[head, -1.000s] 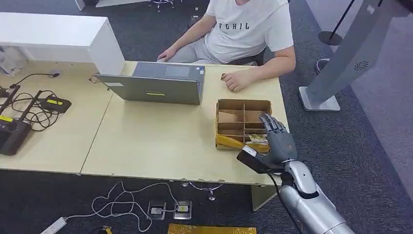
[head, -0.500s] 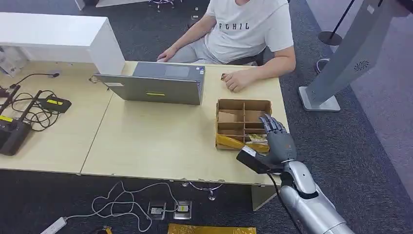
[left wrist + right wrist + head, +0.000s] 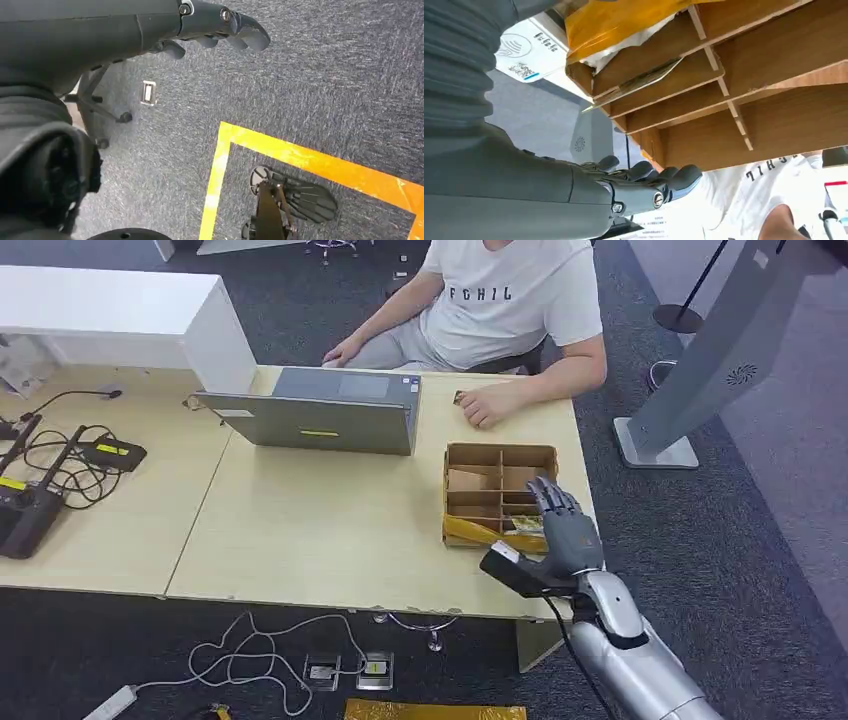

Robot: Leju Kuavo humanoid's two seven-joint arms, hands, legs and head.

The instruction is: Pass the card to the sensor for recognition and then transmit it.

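right robot hand [image 3: 562, 532] released, fingers spread over divided box [image 3: 497, 456] at surface [image 3: 320, 530] edge | card [image 3: 531, 50] in near compartment, not gripped | left robot hand [image 3: 220, 25] released | risk: fingers snag divider, shove box

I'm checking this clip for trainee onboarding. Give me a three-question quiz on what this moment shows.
1. True or false: the right hand hovers over the near right corner of the divided cardboard box.
2. What stands open on the table in front of the seated person? A) laptop B) printer C) monitor
3. Fill in: the left hand hangs over grey ____ marked with yellow tape.

Key: 1 true; 2 A, the laptop; 3 carpet.
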